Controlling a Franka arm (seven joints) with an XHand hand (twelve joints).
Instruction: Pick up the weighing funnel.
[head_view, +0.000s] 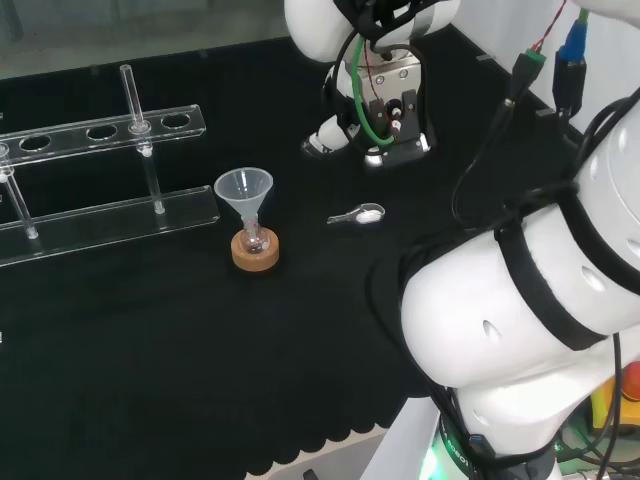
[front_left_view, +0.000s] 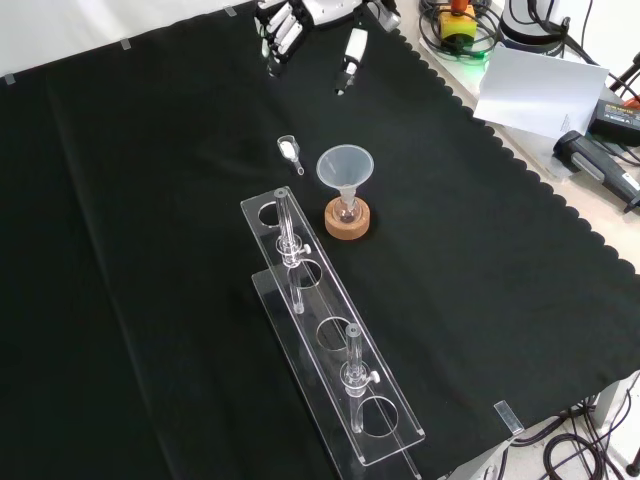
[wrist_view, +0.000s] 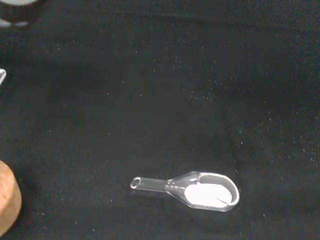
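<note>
The weighing funnel (head_view: 360, 214) is a small clear scoop with a short stem and lies flat on the black cloth. White powder sits in its bowl, plainly seen in the wrist view (wrist_view: 206, 192). In the front view the weighing funnel (front_left_view: 289, 150) lies just left of the big funnel (front_left_view: 345, 168). The hand (front_left_view: 290, 30) hangs above the cloth at the top of the front view, well beyond the weighing funnel and apart from it. Its fingers (front_left_view: 275, 38) are relaxed and spread, holding nothing. In the head view the hand (head_view: 325, 138) is above the scoop.
The big funnel (head_view: 243, 190) stands in a small flask on a cork ring (head_view: 255, 250). A clear tube rack (front_left_view: 330, 340) with glass tubes stands beyond it, at the left of the head view. The cloth's scalloped edge (front_left_view: 520, 180) borders paper and cables.
</note>
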